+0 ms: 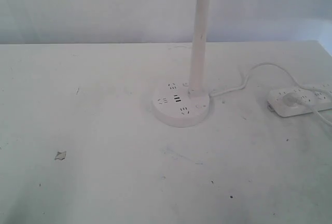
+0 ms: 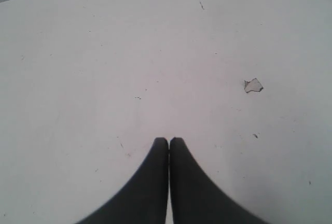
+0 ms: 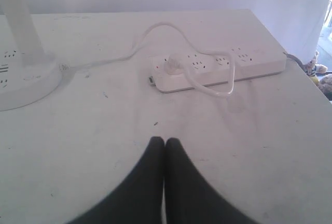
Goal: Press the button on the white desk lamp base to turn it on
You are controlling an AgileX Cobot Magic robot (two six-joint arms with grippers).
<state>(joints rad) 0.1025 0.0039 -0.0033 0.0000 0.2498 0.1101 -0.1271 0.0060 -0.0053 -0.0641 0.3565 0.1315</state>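
The white desk lamp base is a round disc with dark socket slots, standing mid-table, its slim white stem rising behind the slots. The right wrist view catches that lamp base at its edge. My right gripper is shut with nothing in it, over bare table well away from the base. My left gripper is also shut and empty, over bare table, with the lamp out of its view. Neither gripper shows in the exterior view.
A long white power strip lies at the right edge of the table, with a white plug and looping cord leading to the lamp. A small chip in the table surface shows at the left. The table's right edge is close to the strip.
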